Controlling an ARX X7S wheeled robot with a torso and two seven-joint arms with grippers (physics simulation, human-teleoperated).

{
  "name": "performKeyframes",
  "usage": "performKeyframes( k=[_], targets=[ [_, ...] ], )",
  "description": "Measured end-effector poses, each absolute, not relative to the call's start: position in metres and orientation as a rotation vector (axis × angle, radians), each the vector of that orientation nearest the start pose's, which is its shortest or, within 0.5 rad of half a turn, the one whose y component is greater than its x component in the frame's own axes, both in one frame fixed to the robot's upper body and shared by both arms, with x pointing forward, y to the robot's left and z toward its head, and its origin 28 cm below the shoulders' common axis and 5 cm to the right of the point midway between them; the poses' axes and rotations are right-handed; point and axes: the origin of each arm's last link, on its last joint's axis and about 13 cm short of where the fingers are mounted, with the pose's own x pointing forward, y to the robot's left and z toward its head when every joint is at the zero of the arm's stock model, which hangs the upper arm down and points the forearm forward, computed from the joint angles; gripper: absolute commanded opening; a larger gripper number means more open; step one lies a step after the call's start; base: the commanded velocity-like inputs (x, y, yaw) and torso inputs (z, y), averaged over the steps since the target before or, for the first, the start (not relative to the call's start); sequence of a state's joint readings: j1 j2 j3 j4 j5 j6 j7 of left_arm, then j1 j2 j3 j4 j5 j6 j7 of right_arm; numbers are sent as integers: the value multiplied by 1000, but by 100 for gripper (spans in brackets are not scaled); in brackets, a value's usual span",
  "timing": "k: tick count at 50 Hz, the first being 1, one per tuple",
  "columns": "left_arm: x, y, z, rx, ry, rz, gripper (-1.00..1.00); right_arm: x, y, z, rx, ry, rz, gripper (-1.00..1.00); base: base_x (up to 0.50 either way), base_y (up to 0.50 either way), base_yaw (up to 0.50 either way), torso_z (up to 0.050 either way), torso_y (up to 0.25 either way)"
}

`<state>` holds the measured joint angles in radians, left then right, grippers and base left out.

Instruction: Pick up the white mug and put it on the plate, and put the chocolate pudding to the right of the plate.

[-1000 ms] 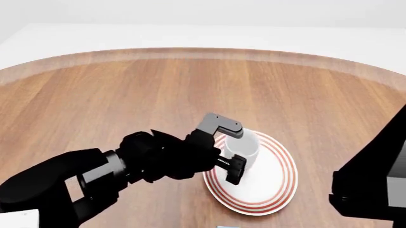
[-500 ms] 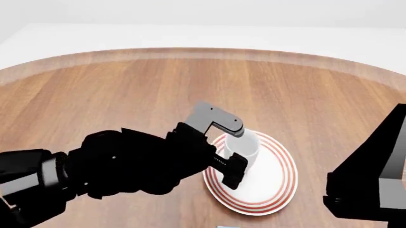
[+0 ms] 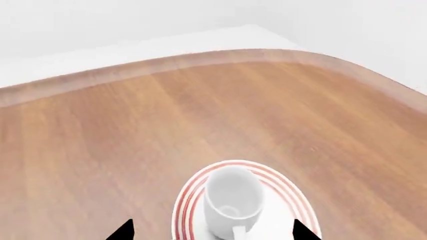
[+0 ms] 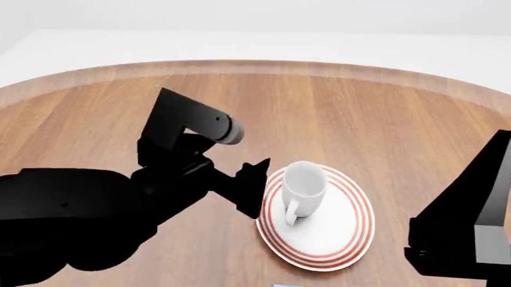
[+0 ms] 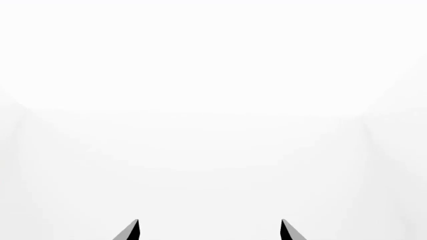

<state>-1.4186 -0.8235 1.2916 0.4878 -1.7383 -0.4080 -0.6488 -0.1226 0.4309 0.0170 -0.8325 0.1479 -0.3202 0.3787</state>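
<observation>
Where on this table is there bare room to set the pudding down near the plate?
Bare wood lies right of the red-ringed white plate, up to the right arm, and across the far wooden table. Left of the plate is crowded by the open left tool. The glossy white mug stands on the plate's back-left part.

Three cameras, one table

The head camera looks down from above; the left wrist camera sees the same plate (image 4: 335, 239) closer; the right wrist camera faces blank white.

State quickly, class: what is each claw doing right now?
Left claw: open, holding nothing; the white mug stands free on the plate.
Right claw: open, holding nothing.
</observation>
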Motion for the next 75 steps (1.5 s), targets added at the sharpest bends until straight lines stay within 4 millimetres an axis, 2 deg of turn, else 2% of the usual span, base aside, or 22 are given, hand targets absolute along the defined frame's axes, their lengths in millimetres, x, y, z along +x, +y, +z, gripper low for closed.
performKeyframes(
  k=[14,30,45,75],
  targets=[
    [211,223,263,-5,124,-537,100,145,-132,188,-30,-1018,-54,100,0,0,0,0,0],
    [201,251,266,27,-63,-372,100,144,-125,187,-22,-1000,-16,100,0,0,0,0,0],
    [194,258,274,59,-177,-295,100,138,-108,189,-12,-925,37,100,0,0,0,0,0],
    [195,257,276,85,-217,-274,100,136,-69,183,85,-555,74,100,0,0,0,0,0]
  ],
)
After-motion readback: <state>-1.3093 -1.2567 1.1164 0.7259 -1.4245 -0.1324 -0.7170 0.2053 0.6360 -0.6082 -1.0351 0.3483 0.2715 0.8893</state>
